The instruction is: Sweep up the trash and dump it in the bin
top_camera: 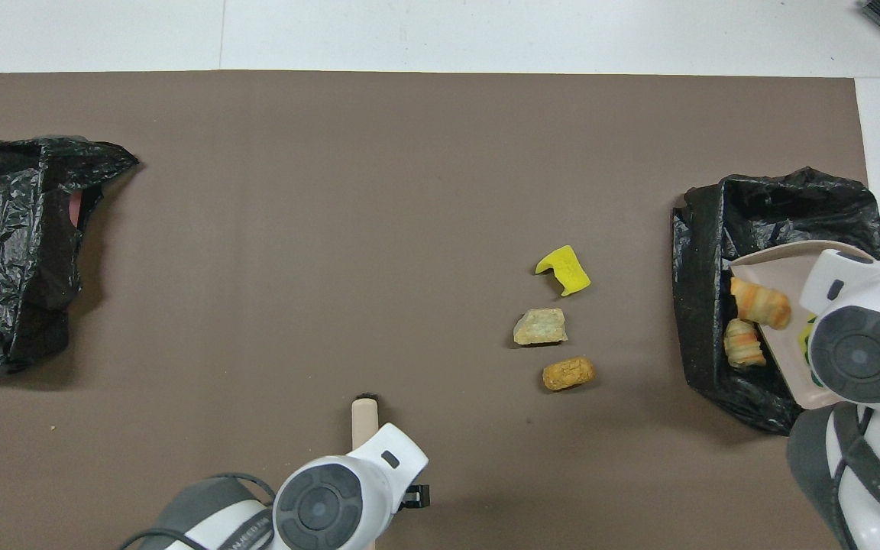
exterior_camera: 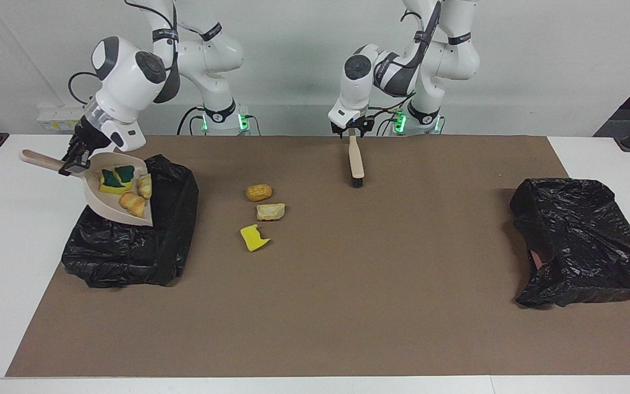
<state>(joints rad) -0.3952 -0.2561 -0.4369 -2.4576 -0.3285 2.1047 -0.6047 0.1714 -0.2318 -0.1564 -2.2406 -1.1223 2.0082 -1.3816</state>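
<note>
The right gripper (exterior_camera: 74,160), clamped on the dustpan (exterior_camera: 108,211) handle, should tip steeper with the lip over the black-bagged bin (exterior_camera: 123,257) so the four scraps (exterior_camera: 110,181) slide in (three loose scraps (exterior_camera: 270,211) wait mid-mat; the left gripper (exterior_camera: 352,130) is at the brush (exterior_camera: 355,161), grip unclear).

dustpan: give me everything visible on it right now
The dustpan is beige, plastic-looking, with a flat scoop, raised side walls and a long straight handle. The right gripper is shut on the handle near the scoop. It hangs tilted over the black bin bag at the right arm's end of the table, open lip lowest. Green-backed sponge bits and bread-like chunks lie in it, sliding toward the lip.
</note>
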